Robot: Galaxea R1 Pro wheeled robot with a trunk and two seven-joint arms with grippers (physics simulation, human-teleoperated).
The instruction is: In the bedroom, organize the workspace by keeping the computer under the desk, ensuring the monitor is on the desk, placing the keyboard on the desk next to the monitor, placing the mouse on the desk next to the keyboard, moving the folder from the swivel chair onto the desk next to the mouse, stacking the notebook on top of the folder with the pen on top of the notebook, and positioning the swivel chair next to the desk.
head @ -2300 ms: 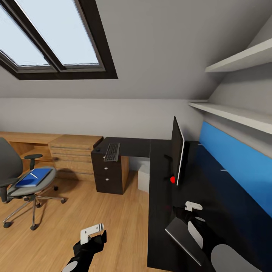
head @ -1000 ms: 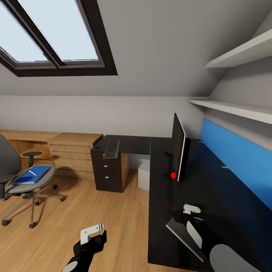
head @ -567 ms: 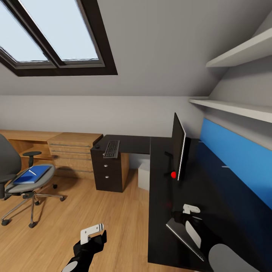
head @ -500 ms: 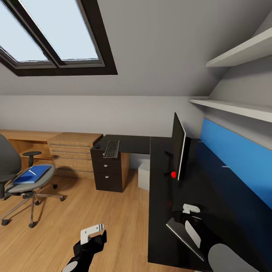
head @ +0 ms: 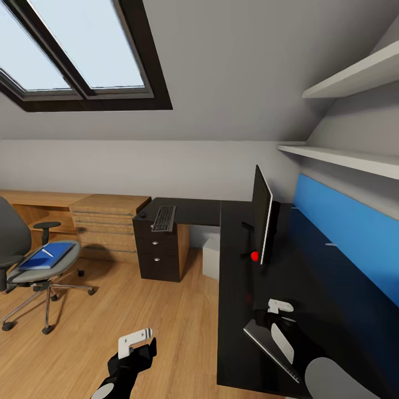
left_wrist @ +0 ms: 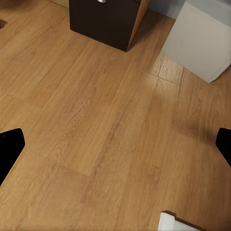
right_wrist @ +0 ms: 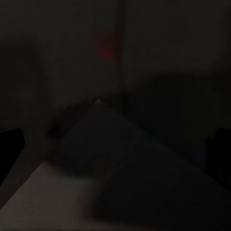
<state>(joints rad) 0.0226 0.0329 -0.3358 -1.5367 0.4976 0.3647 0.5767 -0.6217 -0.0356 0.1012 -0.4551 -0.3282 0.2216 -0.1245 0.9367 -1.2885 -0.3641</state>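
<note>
The black L-shaped desk (head: 235,288) runs along the right, with the monitor (head: 261,219) upright on it. On its far wing lie the keyboard (head: 164,218) and, beside it, the small black mouse (head: 143,214). The light-grey computer (head: 210,260) (left_wrist: 202,38) stands under the desk. At the left the swivel chair (head: 22,271) carries the blue folder (head: 47,258) with the white pen (head: 49,253) on top. My right gripper (head: 277,317) (right_wrist: 115,144) hovers open over the dark-grey notebook (head: 269,346) (right_wrist: 115,159), which is on the desk's near end. My left gripper (head: 145,350) (left_wrist: 115,149) hangs open above the wooden floor.
A light-wood drawer chest (head: 108,224) stands against the back wall between chair and desk. The desk's black drawer unit (head: 157,257) (left_wrist: 103,21) sits under the keyboard. White shelves (head: 343,160) hang above the blue back panel (head: 343,238). Open wood floor (head: 138,299) lies between chair and desk.
Early on the whole view slid a little, so the camera moved. Over the last second nothing has visibly changed; both grippers hold their places.
</note>
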